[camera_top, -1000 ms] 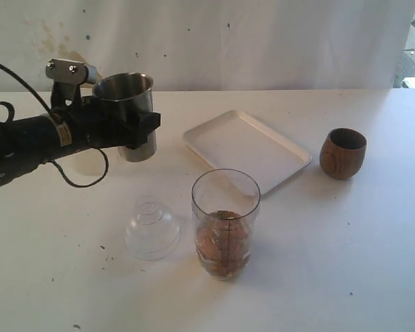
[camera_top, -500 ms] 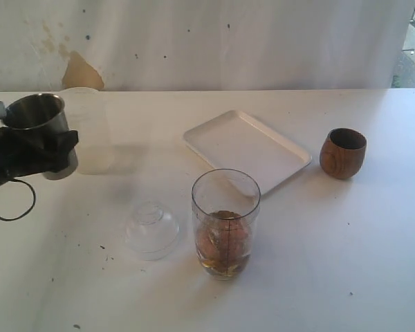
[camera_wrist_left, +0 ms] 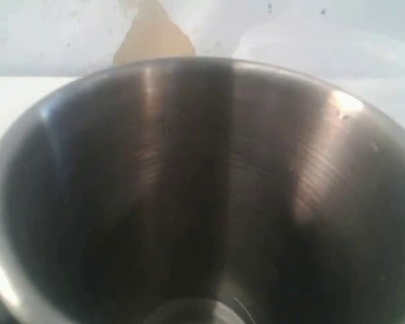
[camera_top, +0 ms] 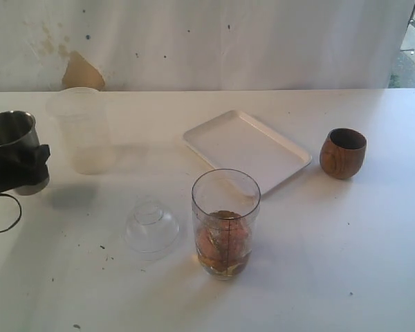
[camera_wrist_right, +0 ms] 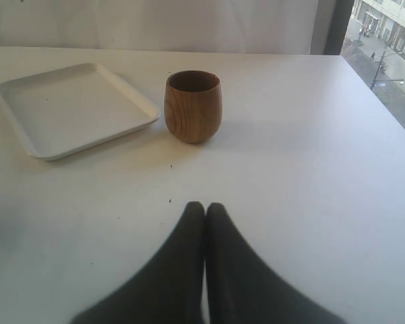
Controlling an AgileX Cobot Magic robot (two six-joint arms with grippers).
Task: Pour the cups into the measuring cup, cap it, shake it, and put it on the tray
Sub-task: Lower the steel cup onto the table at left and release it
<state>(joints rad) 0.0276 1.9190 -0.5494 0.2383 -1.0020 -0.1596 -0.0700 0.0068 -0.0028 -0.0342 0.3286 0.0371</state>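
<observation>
At the far left edge of the exterior view my left gripper is shut on the steel tumbler, held upright just above the table; its empty shiny inside fills the left wrist view. The measuring cup stands uncapped in the front middle with brownish contents at its bottom. Behind the tumbler stands the frosted plastic cup. The wooden cup sits at the right, beside the white tray. My right gripper is shut and empty, short of the wooden cup, and outside the exterior view.
A clear domed lid lies on the table just left of the measuring cup. A white wall with a brown patch closes off the back. The table's right edge runs past the wooden cup.
My left arm has carried the tumbler from above the table's left-middle back to the far left edge and lower. The frosted cup has come into sight behind it.
</observation>
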